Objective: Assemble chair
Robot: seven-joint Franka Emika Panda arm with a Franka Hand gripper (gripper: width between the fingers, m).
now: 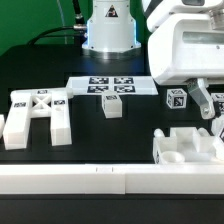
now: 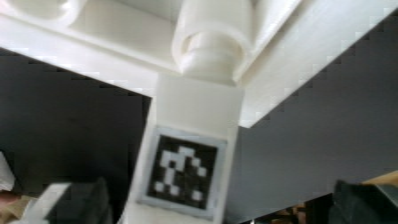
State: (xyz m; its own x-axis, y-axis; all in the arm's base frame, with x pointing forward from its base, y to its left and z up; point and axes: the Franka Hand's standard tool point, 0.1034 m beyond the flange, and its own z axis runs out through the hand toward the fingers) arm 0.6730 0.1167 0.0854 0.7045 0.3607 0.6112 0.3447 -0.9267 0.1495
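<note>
Exterior view, calls Ray, and the chair (image 1: 40, 112) lies in loose parts on the black table (image 1: 130, 125), every one chunky, white and blocky, with black-and-white square tags.

"Count them, Ray."

"One H-shaped piece (image 1: 35, 115) on the exterior view's left, lying flat. One seat block (image 1: 185, 148) on the exterior view's right, near the white rail (image 1: 100, 180) in front. Two small tagged blocks: the first block (image 1: 112, 105) is just in front of the marker board (image 1: 112, 86), and the second block (image 1: 176, 98) is off the board's right end. A fifth white piece (image 1: 217, 103) shows at the frame's edge under the arm, half cut off."

"And the board?"

"One marker board, four tags, flat in the middle."

"What does the wrist view give?"

"One long white leg (image 2: 187, 150), square-sided, with one tag on its face. It runs to a rounded peg (image 2: 210, 45), and that meets a white framed part (image 2: 107, 50). Which part that is cannot be told."

"And the gripper (image 2: 199, 203)?"

"It is out of the exterior view. Its tips are dark blurs, but it is open and does not grip the leg."
</note>
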